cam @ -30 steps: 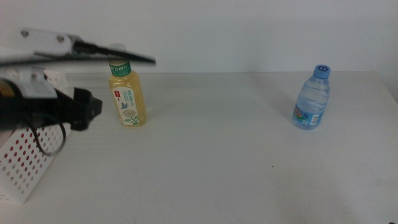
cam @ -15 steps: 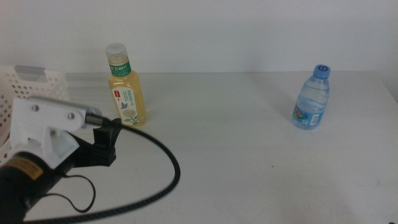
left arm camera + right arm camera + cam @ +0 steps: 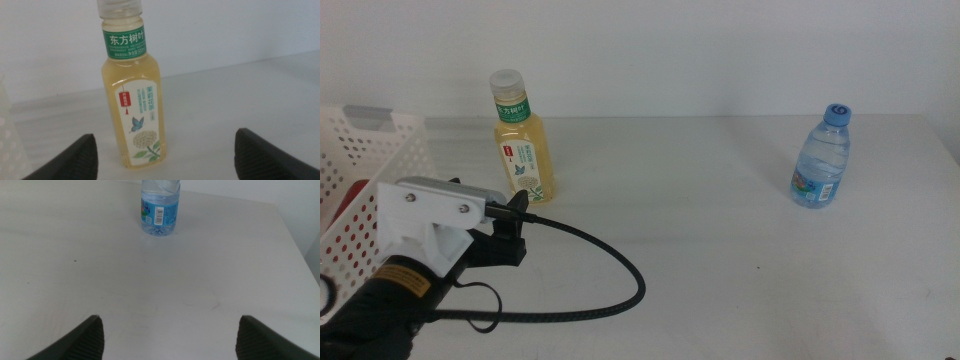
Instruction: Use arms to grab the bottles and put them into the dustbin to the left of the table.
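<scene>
Left gripper [image 3: 162, 155], jaws spread wide and empty, faces the upright yellow-drink plastic bottle with green-white label [image 3: 524, 148] standing on the matte white worktop [image 3: 720, 230] beside the perforated white plastic dustbin [image 3: 365, 190]. The right gripper [image 3: 167, 335], likewise spread, waits well short of the small clear blue-capped water bottle [image 3: 822, 157]. An off-centre approach would likely nudge the tall yellow bottle over before the jaws close.

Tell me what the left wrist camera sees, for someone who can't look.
A yellow-drink plastic bottle with a green-white label stands upright on the matte white-grey table, framed between the left tool's two open dark jaws, untouched.
</scene>
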### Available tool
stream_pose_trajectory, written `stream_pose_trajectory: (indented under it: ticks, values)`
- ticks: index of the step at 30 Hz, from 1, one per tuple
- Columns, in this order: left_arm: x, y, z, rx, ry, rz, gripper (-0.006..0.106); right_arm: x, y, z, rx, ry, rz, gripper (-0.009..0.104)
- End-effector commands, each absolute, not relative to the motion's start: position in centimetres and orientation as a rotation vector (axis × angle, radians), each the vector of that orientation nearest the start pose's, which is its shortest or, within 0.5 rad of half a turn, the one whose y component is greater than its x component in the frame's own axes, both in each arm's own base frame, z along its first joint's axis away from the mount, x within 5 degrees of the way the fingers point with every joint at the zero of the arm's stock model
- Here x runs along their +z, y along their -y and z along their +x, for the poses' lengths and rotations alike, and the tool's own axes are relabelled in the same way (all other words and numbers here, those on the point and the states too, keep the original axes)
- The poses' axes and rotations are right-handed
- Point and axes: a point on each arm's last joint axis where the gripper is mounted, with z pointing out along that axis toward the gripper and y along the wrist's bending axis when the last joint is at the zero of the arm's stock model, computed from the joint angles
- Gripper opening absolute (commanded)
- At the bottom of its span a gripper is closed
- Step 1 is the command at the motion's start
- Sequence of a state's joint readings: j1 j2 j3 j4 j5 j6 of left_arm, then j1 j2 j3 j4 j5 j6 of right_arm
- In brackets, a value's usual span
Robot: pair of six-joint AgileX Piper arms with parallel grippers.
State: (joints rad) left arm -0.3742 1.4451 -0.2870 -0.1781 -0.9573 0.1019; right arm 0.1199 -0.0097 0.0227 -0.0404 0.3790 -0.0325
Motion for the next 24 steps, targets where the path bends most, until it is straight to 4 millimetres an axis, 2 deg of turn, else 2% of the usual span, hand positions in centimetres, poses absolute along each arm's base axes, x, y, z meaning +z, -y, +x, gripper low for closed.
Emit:
stream_pose_trajectory:
  ticks: [1, 14, 20, 24]
  values:
    - [20.4, 7.5, 22.8, -0.176, -1.520, 0.171, 0.090, 18.1, -0.5, 5.2, 0.000, -1.764, -0.173, 0.074]
    - [18.8, 9.0, 28.3, -0.138, -1.546, 0.109, 0.090, 18.1, -0.5, 5.2, 0.000, -1.764, -0.173, 0.074]
    - [17.8, 9.0, 30.9, -0.126, -1.562, 0.120, 0.090, 18.1, -0.5, 5.2, 0.000, -1.764, -0.173, 0.074]
    - [18.0, 8.6, 32.5, -0.116, -1.545, 0.107, 0.090, 18.1, -0.5, 5.2, 0.000, -1.764, -0.173, 0.074]
